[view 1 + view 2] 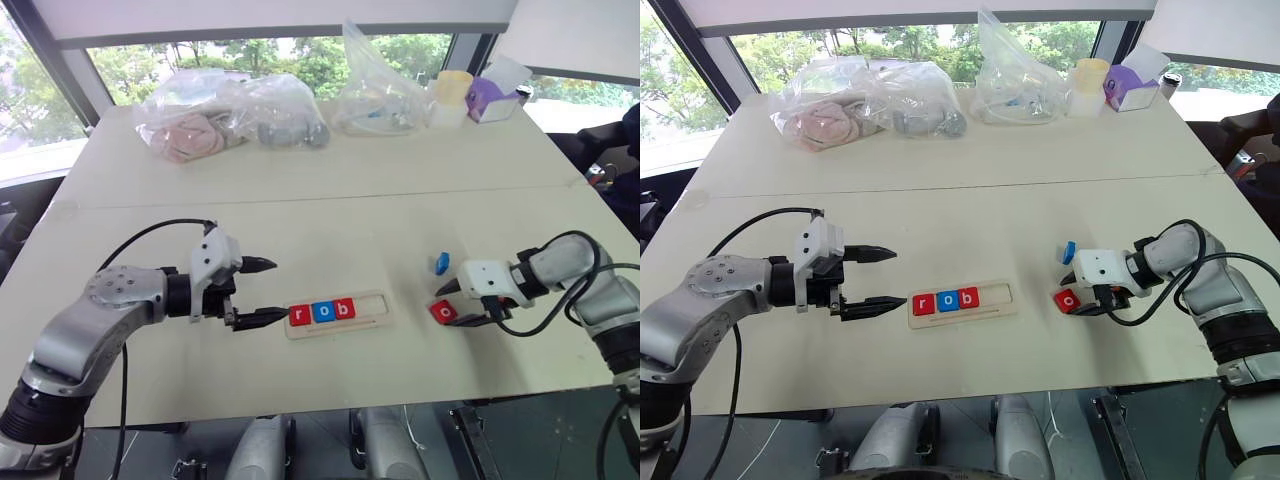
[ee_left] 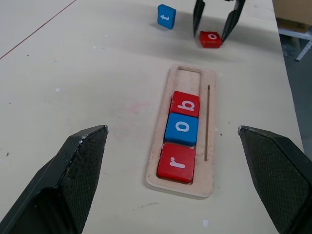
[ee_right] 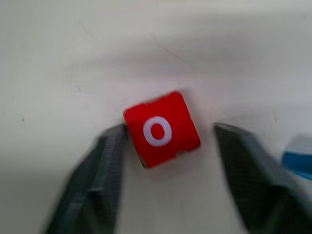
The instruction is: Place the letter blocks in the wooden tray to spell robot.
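the wooden tray (image 1: 340, 313) lies on the desk (image 1: 330, 200), and it holds three letter blocks at its left end: red r (image 1: 299, 314), blue o (image 1: 322, 311), red b (image 1: 344, 308), side by side and touching. the tray's right part is bare wood.

the left pincer (image 1: 262, 292) hovers just beside the tray's left end, fingers spread wide with nothing between them.

over to the right, the red o block (image 3: 161, 129) lies flat on the desk, well apart from the tray. the right pincer (image 1: 450, 305) is right down on it, one black finger (image 3: 105, 165) touching the block's edge, the other finger (image 3: 243, 161) a gap away, so the fingers stand apart around it, no full clamp to be seen.

the blue t block (image 1: 441, 263) sits tilted just beyond that pincer, near the red o.
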Robot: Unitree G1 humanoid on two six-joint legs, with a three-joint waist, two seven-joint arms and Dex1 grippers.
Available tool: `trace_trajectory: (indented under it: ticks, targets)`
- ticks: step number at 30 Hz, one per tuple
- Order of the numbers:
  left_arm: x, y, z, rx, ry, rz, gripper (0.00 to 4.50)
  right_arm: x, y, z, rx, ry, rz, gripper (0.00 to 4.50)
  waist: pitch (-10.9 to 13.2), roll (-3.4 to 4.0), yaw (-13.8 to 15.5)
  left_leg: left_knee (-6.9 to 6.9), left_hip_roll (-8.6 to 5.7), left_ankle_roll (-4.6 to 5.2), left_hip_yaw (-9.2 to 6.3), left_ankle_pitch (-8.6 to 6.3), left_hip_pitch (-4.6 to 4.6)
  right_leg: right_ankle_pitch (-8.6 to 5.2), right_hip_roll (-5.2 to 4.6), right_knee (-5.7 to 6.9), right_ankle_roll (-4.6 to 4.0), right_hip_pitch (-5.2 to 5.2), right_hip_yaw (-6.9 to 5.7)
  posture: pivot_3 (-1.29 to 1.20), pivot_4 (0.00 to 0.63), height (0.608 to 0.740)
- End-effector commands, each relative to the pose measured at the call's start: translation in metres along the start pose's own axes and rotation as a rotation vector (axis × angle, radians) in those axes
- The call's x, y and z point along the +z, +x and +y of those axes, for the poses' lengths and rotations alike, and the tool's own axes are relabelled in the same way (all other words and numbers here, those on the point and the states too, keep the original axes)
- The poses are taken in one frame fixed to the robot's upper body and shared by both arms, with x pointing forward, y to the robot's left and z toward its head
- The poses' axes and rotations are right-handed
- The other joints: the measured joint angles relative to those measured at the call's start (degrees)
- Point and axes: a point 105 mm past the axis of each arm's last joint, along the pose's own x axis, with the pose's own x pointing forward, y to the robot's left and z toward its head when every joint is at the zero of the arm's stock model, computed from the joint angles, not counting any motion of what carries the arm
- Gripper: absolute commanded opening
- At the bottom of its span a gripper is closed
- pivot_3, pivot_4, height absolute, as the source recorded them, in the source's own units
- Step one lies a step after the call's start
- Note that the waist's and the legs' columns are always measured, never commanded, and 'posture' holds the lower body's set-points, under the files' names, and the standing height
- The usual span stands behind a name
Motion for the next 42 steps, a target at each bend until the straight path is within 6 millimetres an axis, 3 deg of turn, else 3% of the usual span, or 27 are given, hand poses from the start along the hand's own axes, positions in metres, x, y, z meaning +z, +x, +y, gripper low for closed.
trace_trajectory:
  ticks: [1, 4, 8, 11, 17, 28, 42]
  targets:
    - [0.01, -0.004, 0.0, 0.014, 0.038, -0.02, 4.5, 0.003, 0.002, -0.001, 0.002, -0.035, 0.013, 1.13, 0.0, 0.0, 0.02, 0.0, 0.0, 0.0, 0.0, 0.0, 0.0, 0.0, 0.0, 0.0, 0.0, 0.0, 0.0, 0.0, 0.15, 0.725]
    - [0.01, -0.004, 0.0, 0.016, 0.037, -0.023, 4.5, 0.004, 0.003, 0.0, 0.001, -0.04, 0.012, 1.13, -0.01, 0.0, 0.02, 0.0, 0.0, 0.0, 0.0, 0.0, 0.01, 0.0, 0.0, 0.01, 0.0, 0.0, 0.0, 0.0, 0.15, 0.725]
    - [0.009, -0.004, -0.001, 0.015, 0.035, -0.021, 4.5, 0.038, 0.002, -0.005, -0.027, -0.009, -0.116, 1.13, 0.0, 0.01, -0.07, 0.0, 0.0, 0.0, -0.01, 0.0, 0.01, 0.01, 0.0, 0.03, 0.0, -0.01, 0.0, 0.0, 0.15, 0.725]
    - [0.009, -0.003, -0.001, 0.012, 0.035, -0.023, 4.5, 0.077, 0.007, -0.009, -0.025, 0.0, -0.219, 1.13, 0.0, 0.03, 0.05, -0.01, 0.02, 0.0, -0.02, 0.0, 0.0, 0.09, 0.01, 0.09, 0.15, -0.06, 0.0, 0.0, 0.15, 0.725]
    - [0.01, -0.001, 0.0, 0.013, 0.038, -0.028, 4.5, 0.106, 0.026, -0.008, 0.001, -0.003, -0.262, 1.13, -0.01, 0.01, 0.51, 0.0, 0.0, -0.01, -0.04, 0.0, -0.02, 0.01, -0.03, 0.02, 0.0, -0.03, 0.0, 0.0, 0.15, 0.725]
    - [0.006, -0.005, -0.005, 0.023, 0.048, -0.014, 4.5, 0.105, 0.054, -0.02, -0.01, -0.043, -0.221, 1.13, -0.01, 0.01, 1.0, -0.01, 0.0, -0.01, -0.02, 0.0, -0.05, 0.02, -0.02, 0.03, -0.03, -0.1, 0.0, 0.0, 0.15, 0.725]
    - [0.001, -0.003, -0.012, -0.003, 0.061, 0.003, 4.5, 0.098, 0.048, -0.022, -0.015, -0.045, -0.188, 1.13, -0.02, 0.02, 1.22, -0.01, 0.0, -0.02, -0.01, 0.01, -0.05, 0.02, 0.0, 0.03, -0.03, -0.09, -0.01, 0.0, 0.15, 0.725]
